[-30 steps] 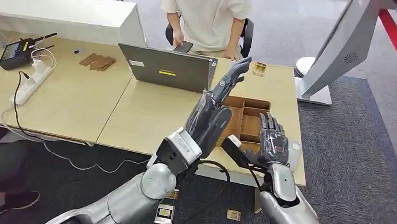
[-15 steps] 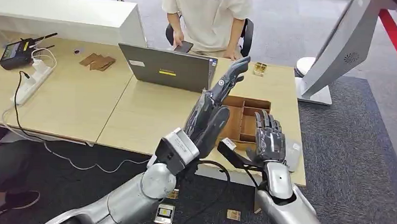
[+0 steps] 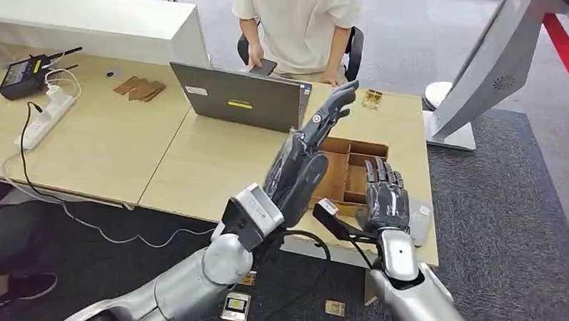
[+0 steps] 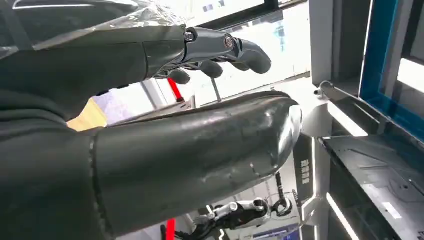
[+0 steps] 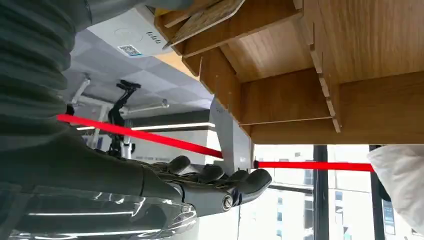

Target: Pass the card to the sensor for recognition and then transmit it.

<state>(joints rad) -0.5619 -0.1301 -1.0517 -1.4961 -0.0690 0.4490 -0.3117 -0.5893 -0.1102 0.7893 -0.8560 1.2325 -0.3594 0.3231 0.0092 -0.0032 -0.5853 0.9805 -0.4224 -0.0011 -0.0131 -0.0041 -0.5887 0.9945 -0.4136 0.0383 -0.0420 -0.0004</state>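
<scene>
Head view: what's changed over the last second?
The right hand moved forward over the near edge of the wooden divided tray, fingers apart, holding nothing. The left hand stayed raised, open; the laptop and the person stayed put.

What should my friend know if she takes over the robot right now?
Left hand: open, raised above the table, holds nothing.
Right hand: open, hovers over the near end of the wooden tray, holds nothing.
Things: what look like cards lie on the table beyond the tray; the white stand, probably the sensor, is off to the right.
Done: no card picked up yet.
Left: take a card, show it to the sensor, pass it on.
</scene>
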